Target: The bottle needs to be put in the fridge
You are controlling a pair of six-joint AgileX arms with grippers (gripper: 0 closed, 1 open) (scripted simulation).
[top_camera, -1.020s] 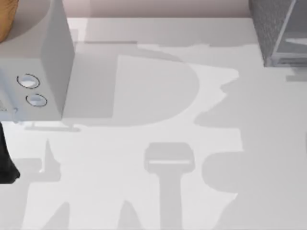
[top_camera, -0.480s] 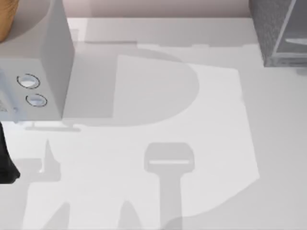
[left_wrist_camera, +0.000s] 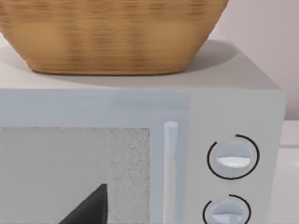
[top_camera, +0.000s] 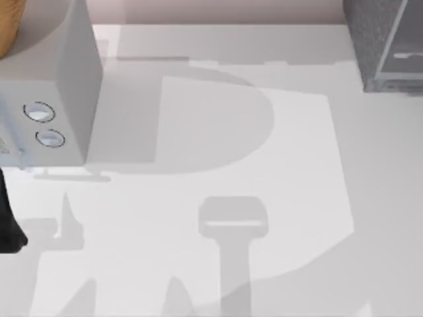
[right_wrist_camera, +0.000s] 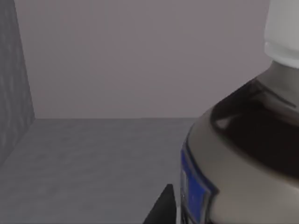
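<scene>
at the table's (top_camera: 218,132) far right corner: fridge (top_camera: 380,39), dark speckled, door swung open. inside the fridge, seen from the right wrist: bottle (right_wrist_camera: 243,154) close up, white cap, dark neck, blue label, above the grey floor of the compartment, plain back wall behind. one dark fingertip (right_wrist_camera: 161,207) of the right gripper just beside the bottle's lower body; cannot tell whether clamped on it or let go. left of the fridge, across the table: pale box with two dials (top_camera: 46,86), basket (left_wrist_camera: 112,32) on top. left gripper parked facing that box's front, one dark fingertip (left_wrist_camera: 91,210) low before its speckled window; spread of its fingers cannot be told. compared with a second ago: ragged arm shadow near the fridge gone from the table, wide shadow now lower down.
</scene>
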